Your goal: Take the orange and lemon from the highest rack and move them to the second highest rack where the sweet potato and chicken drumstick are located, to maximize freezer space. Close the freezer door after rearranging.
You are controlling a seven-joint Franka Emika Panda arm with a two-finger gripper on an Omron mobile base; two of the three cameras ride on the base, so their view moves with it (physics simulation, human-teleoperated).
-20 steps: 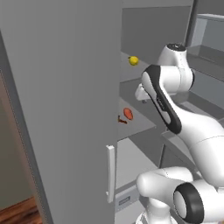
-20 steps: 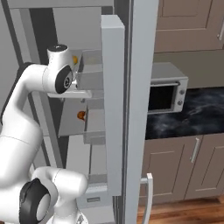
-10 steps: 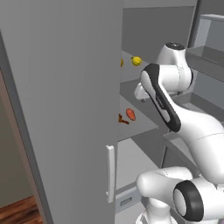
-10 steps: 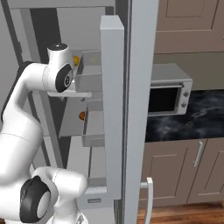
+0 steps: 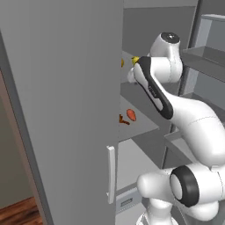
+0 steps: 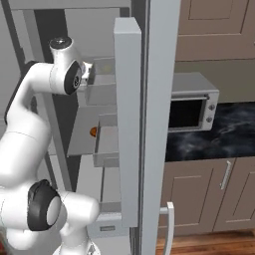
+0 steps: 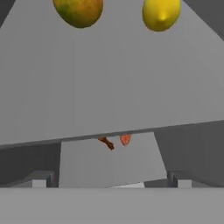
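Observation:
In the hand view the orange (image 7: 78, 11) and the lemon (image 7: 161, 14) lie side by side on the highest rack (image 7: 109, 87), the orange to the left. Under that board's front edge, the sweet potato (image 7: 125, 139) and the chicken drumstick (image 7: 106, 142) rest on the second highest rack (image 7: 109, 164). My gripper (image 7: 109, 183) is open and empty, level with the highest rack and short of both fruits. From the left base I see the lemon (image 5: 135, 59), a sliver of the orange (image 5: 122, 63), the sweet potato (image 5: 131, 115) and the drumstick (image 5: 122, 119). The freezer door (image 5: 66, 110) stands open.
The open door's white handle (image 5: 110, 173) is low on the left. A second grey door edge (image 6: 127, 124) stands close on the arm's right. Beyond it are a microwave (image 6: 191, 104), a dark counter (image 6: 219, 134) and brown cabinets (image 6: 224, 184).
The arm has lifted the hand from just below the highest rack up to its level and a little further in. The fruits have not moved.

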